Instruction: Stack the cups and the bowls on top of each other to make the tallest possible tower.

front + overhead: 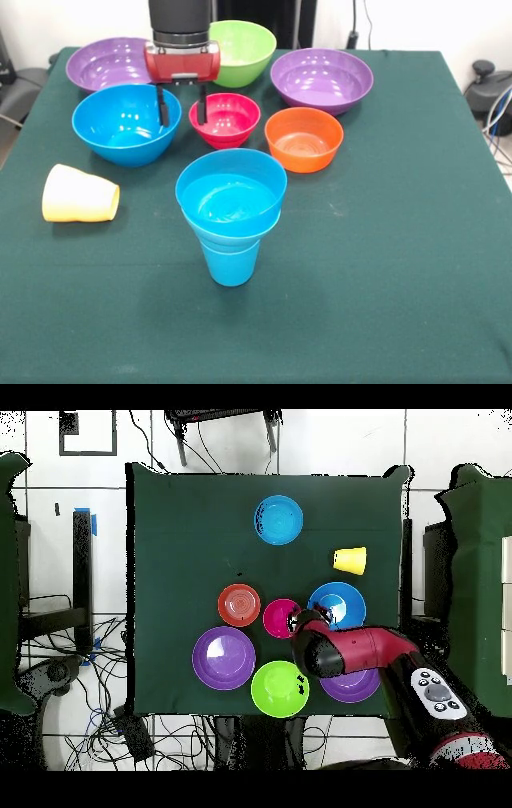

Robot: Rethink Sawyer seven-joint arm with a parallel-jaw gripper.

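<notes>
The tower (230, 210) stands at the table's middle front: an upright blue tapered cup (230, 262) with two blue bowls (231, 192) nested in its mouth; it also shows in the overhead view (278, 519). The pale yellow cup (78, 194) lies on its side at the left. My gripper (182, 106) is open and empty, hanging low between the large blue bowl (124, 122) and the pink-red bowl (226, 118), one finger over each rim. The orange bowl (304, 138), lime green bowl (240, 50) and two purple bowls (108, 62) (322, 78) stand separately behind.
The dark green table (384, 264) has open cloth at the front and right. In the overhead view my arm (360, 652) covers part of one purple bowl (350, 686). Cables lie on the floor around the table.
</notes>
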